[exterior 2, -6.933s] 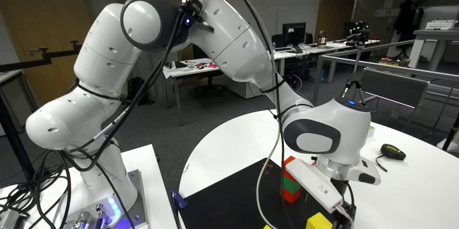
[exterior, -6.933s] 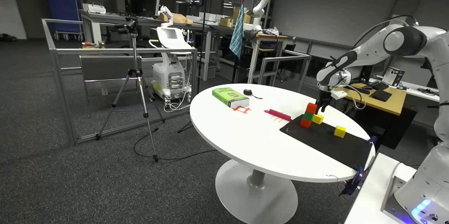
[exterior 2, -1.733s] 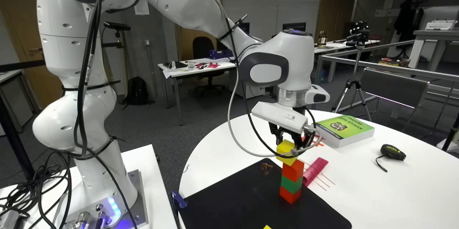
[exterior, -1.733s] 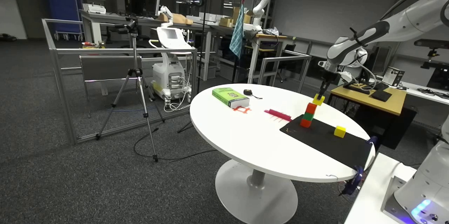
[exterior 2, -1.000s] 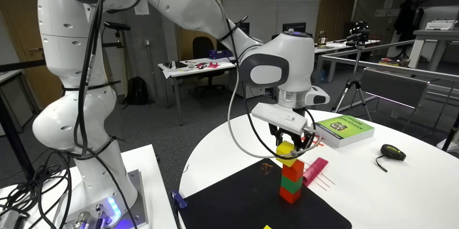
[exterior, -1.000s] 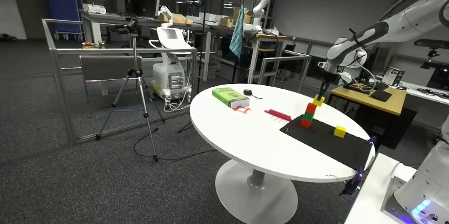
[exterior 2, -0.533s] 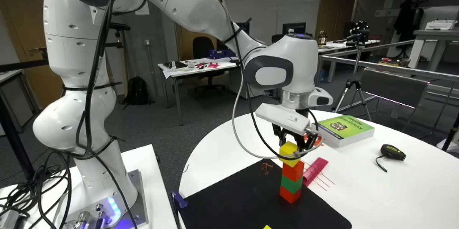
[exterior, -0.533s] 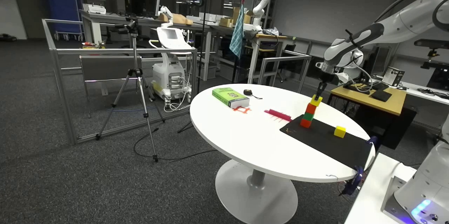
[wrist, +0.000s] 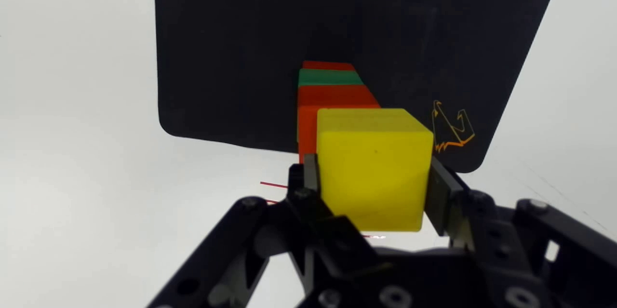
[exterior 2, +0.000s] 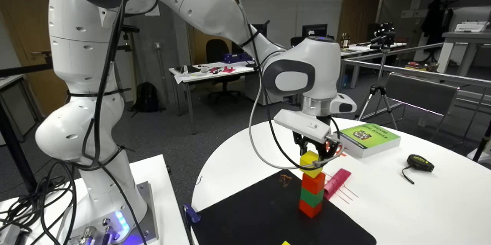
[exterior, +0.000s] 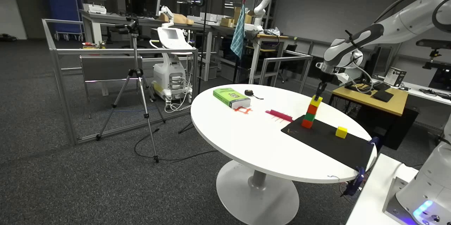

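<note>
Yellow block (exterior 2: 307,157) had moved in above the red-green-red stack (exterior 2: 311,196), gripped by the hand (wrist: 375,187); stack lay just beneath the hand, contact unclear.

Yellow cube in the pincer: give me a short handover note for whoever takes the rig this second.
Pincer: shut on the yellow cube, by two opposite sides.
Things: that cube is right above the upper red cube; I can't tell whether they touch. The other yellow cube sits alone on the black mat.
Done: the upper red cube, green cube and lower red cube are stacked on the mat.
Left: probably settle the yellow cube on the upper red cube and let go.
</note>
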